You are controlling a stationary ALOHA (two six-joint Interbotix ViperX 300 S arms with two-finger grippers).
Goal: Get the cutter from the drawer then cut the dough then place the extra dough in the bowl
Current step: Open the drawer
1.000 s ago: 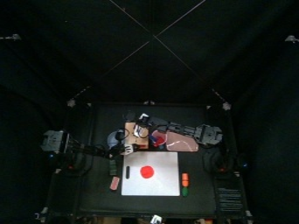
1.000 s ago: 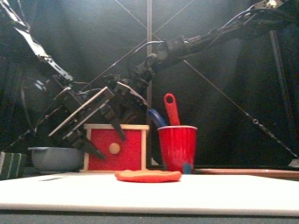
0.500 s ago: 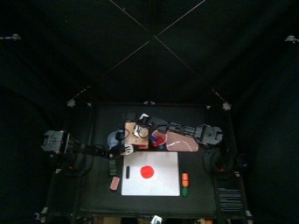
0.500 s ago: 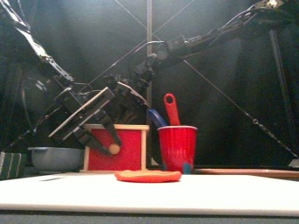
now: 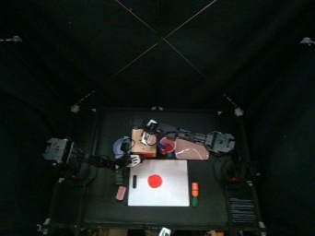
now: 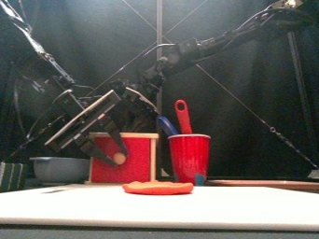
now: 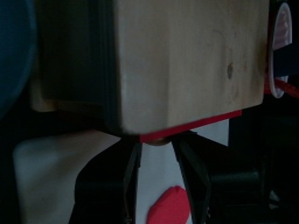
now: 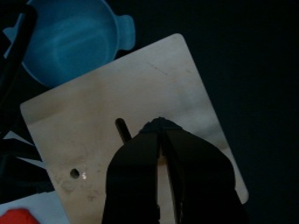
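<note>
Left wrist view: left gripper point(image 7: 156, 147), slightly open and empty, lined up at red drawer front point(image 7: 193, 128). Right gripper point(image 8: 160, 129), closed on nothing, pins wooden box point(image 8: 128, 96) top, likely bracing for the pull.

Down comes the left gripper point(image 6: 110, 151), from the top edge of the red drawer front point(image 6: 140, 164) to its middle. A fingertip point(image 6: 118, 154) now sits beside the knob, which still shows. The gripper's body tilts steeper and swings further left.
</note>
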